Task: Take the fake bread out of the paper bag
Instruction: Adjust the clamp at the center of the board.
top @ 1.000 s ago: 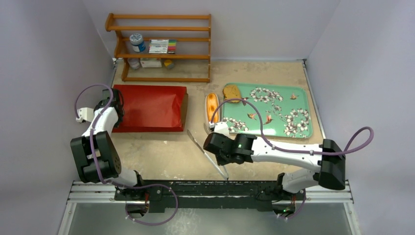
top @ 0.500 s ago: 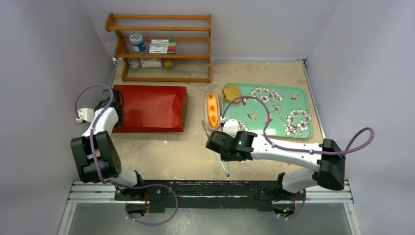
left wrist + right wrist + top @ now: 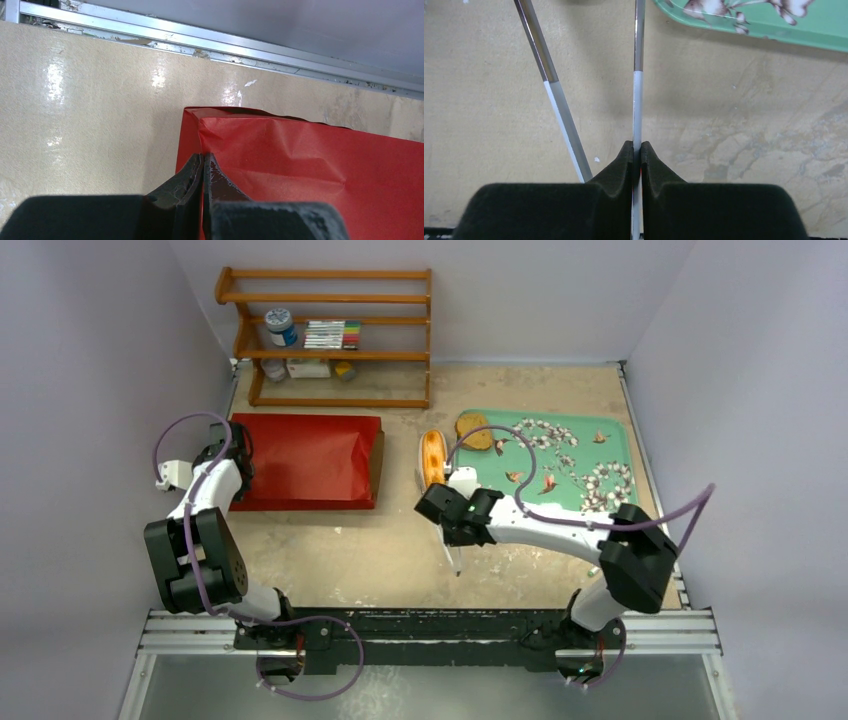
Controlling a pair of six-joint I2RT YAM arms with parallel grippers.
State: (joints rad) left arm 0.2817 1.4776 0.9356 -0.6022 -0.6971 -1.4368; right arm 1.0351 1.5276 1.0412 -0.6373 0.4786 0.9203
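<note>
Red paper bag (image 3: 310, 460) lies flat left of the tray (image 3: 560, 412), left claw (image 3: 203, 159) pinching its corner. Right claw (image 3: 637, 147) clamps the tongs (image 3: 638, 90); the bun (image 3: 432, 455) just beside the tray looks light and rigid, best gripped mid-length.

Open tabletop (image 3: 340, 550) between paper bag (image 3: 305, 462) and split bun (image 3: 432, 455); shelf (image 3: 330, 340) behind the bag; tray (image 3: 575, 445), tongs (image 3: 638, 100) to the right.

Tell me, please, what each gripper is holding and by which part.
The left gripper pinches the paper bag by its edge near a corner. The right gripper clamps the metal tongs by one arm, on its pale section.
</note>
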